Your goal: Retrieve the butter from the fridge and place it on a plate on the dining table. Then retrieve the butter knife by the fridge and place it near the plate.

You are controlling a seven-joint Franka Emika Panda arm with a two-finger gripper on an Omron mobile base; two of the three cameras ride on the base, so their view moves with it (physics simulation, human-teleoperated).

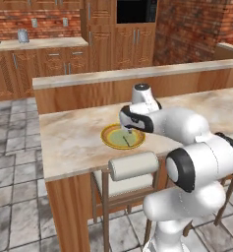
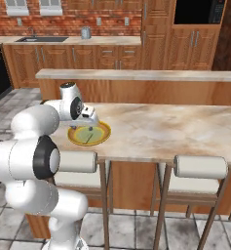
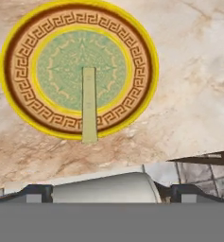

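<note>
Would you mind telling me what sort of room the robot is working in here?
A home kitchen with a dining counter, most likely: wooden cabinets and a sink line the brick back wall, and cushioned stools are tucked under the marbled dining table, which holds a plate.

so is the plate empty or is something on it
Not empty. A pale, slim stick lies flat on the plate, from its green centre out past the rim; probably the butter, cannot tell for sure.
</note>
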